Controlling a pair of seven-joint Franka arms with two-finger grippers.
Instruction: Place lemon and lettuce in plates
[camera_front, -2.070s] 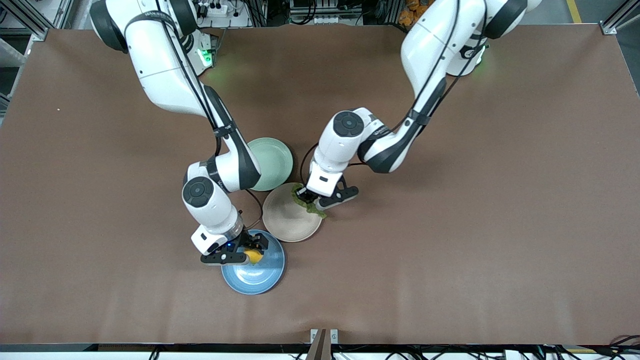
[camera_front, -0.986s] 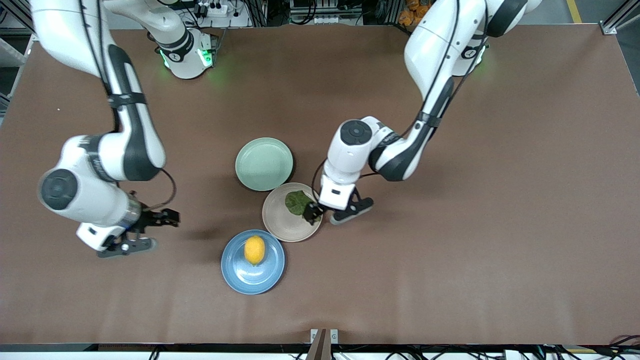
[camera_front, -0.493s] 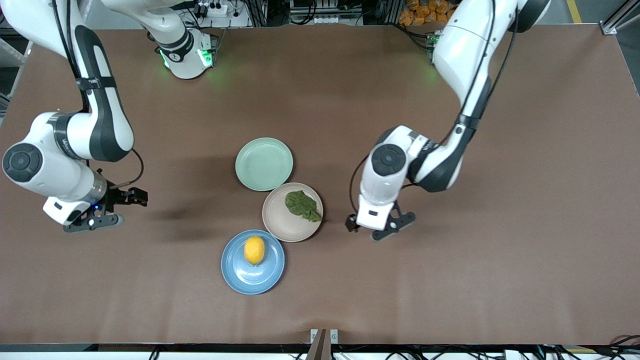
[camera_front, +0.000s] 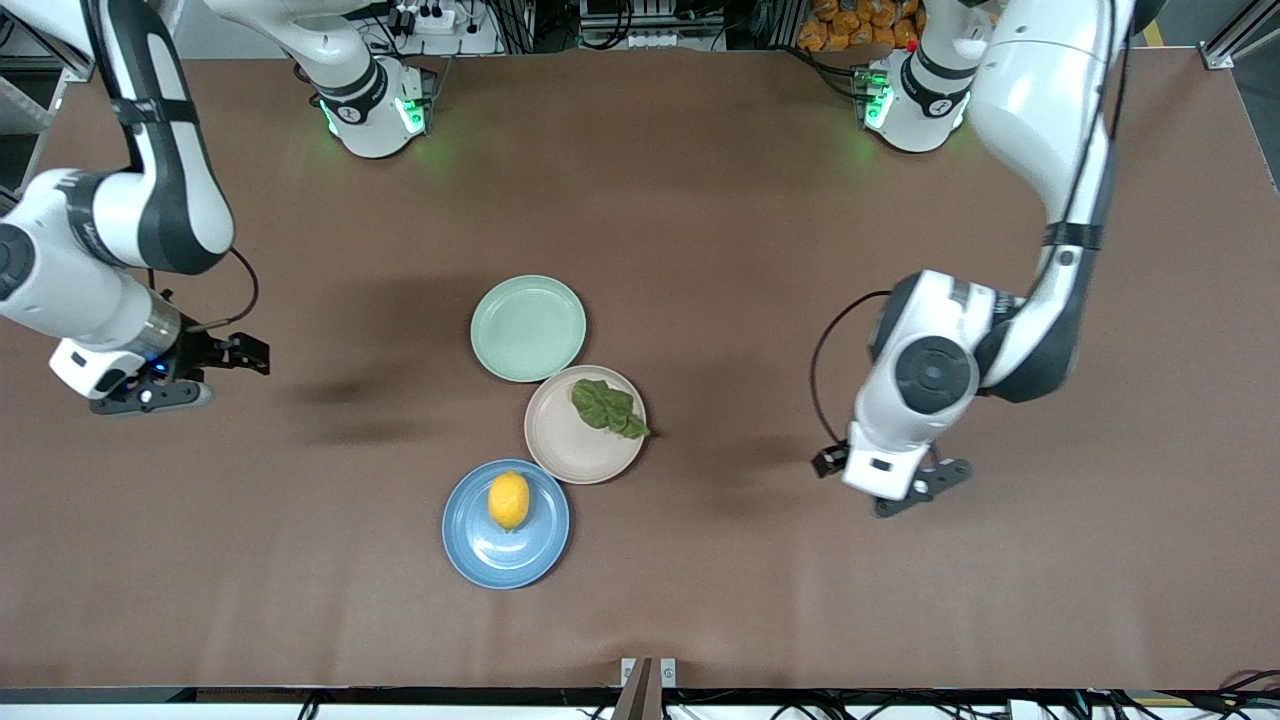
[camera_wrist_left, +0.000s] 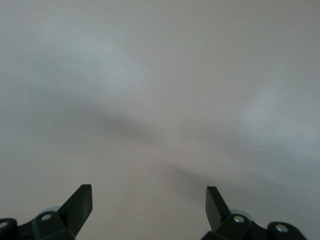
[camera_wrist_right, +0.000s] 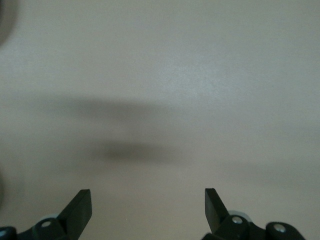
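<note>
The yellow lemon (camera_front: 509, 500) lies in the blue plate (camera_front: 470, 545). The dark green lettuce (camera_front: 606, 408) lies in the beige-pink plate (camera_front: 570, 445), over its rim toward the left arm's end. My left gripper (camera_front: 885, 485) is open and empty over bare table at the left arm's end of the plates; its view (camera_wrist_left: 149, 205) shows only table. My right gripper (camera_front: 215, 370) is open and empty over bare table toward the right arm's end; its view (camera_wrist_right: 148, 205) shows only table.
A pale green plate (camera_front: 528, 328) with nothing in it touches the beige-pink plate, farther from the camera. The three plates sit close together mid-table. Brown table surface spreads around them.
The left gripper let the lettuce go into the beige-pink plate. Both arms then drew away from the plates toward their own ends of the table.
</note>
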